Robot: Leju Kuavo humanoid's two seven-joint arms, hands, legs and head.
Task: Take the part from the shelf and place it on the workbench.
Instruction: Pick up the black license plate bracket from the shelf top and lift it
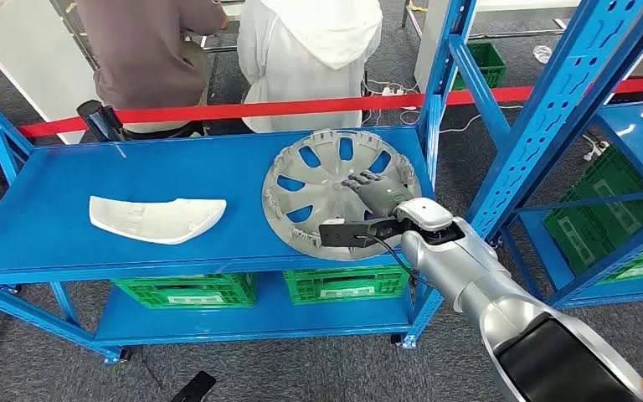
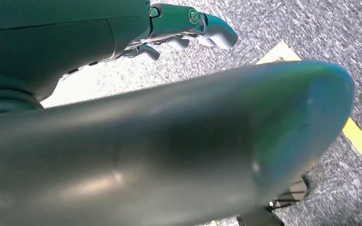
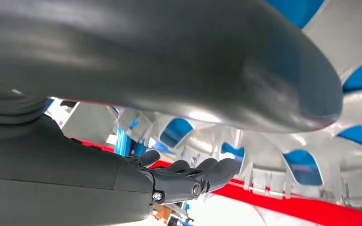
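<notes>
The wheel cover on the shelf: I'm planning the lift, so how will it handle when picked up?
The wheel cover looks like thin moulded plastic, so probably light. Its cut-outs offer finger holds. Broad and flat, it may flex or tilt if the right hand lifts one side.

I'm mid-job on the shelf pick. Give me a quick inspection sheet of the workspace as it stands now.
Surface: blue shelf, top level, holding two parts.
Job's things: grey wheel cover lying flat at the shelf's right end; white curved panel lying flat to its left, apart from it.
Clutter: green crates on the lower level.
Hands: right hand over the wheel cover, fingers apart, grip not confirmed; left hand hanging over the floor, holding nothing.
Cables: black cable at the right wrist; white cords on the floor behind.
Surroundings: red barrier tape, two people beyond it, a second blue rack to the right.
</notes>
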